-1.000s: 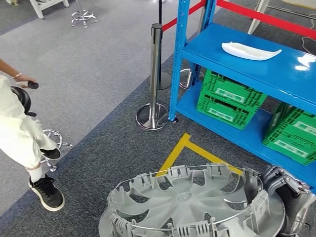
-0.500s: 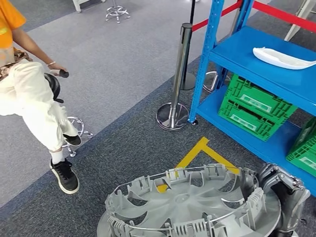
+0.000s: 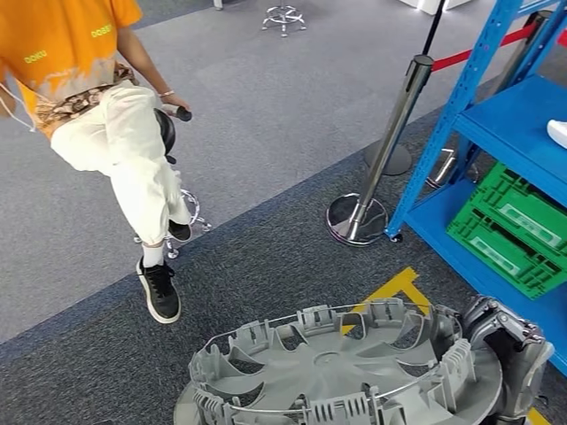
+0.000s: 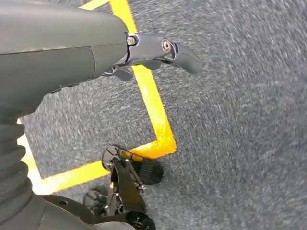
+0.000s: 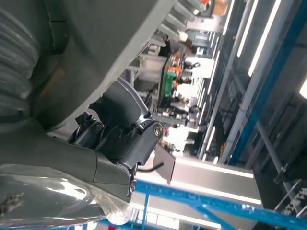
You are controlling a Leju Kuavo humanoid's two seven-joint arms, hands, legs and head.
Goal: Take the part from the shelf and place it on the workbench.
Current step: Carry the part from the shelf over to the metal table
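A large grey wheel cover [image 3: 334, 367], ribbed side up, lies flat low in the head view. My right hand [image 3: 508, 350] grips its right rim, with its fingers curled over the edge. In the right wrist view the dark fingers [image 5: 123, 134] are clamped against a grey surface. My left hand [image 4: 145, 52] hangs over dark carpet crossed by yellow tape [image 4: 155, 110], its fingers apart and holding nothing.
A person [image 3: 100, 106] in an orange shirt and white trousers sits on a stool at the left. A chrome stanchion [image 3: 381, 168] stands beside the blue shelf [image 3: 515, 124], which holds green crates [image 3: 515, 230] and a white part [image 3: 558, 131]. Yellow floor tape [image 3: 394, 288] lies ahead.
The camera has turned left: shelf and stanchion slid right, and the seated person came further into view. The wheel cover stays held in my right hand.
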